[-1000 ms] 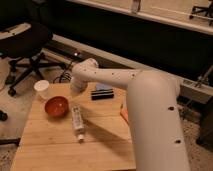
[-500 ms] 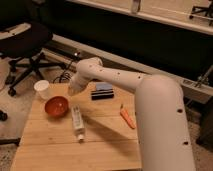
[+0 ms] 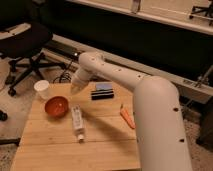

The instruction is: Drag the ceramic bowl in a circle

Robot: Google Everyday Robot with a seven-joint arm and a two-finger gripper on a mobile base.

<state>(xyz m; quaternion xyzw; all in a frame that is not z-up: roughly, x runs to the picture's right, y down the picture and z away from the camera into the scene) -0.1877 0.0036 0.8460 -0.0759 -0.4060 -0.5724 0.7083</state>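
Observation:
The ceramic bowl [image 3: 56, 106] is small, round and glossy red-orange, and it sits upright on the left part of the wooden table [image 3: 100, 150]. My white arm reaches in from the right. Its gripper [image 3: 74, 90] hangs just above and to the right of the bowl, near the table's back edge. I see no contact between the gripper and the bowl.
A small white cup [image 3: 42, 89] stands at the back left corner, close to the bowl. A clear bottle [image 3: 77, 123] lies right of the bowl. A dark flat box [image 3: 102, 91] rests at the back and an orange stick [image 3: 127, 116] further right. An office chair [image 3: 25, 40] stands behind left.
The gripper end has risen a little above the table beside the bowl. The arm's bulk has swung rightward, uncovering the orange stick. The bowl has not moved.

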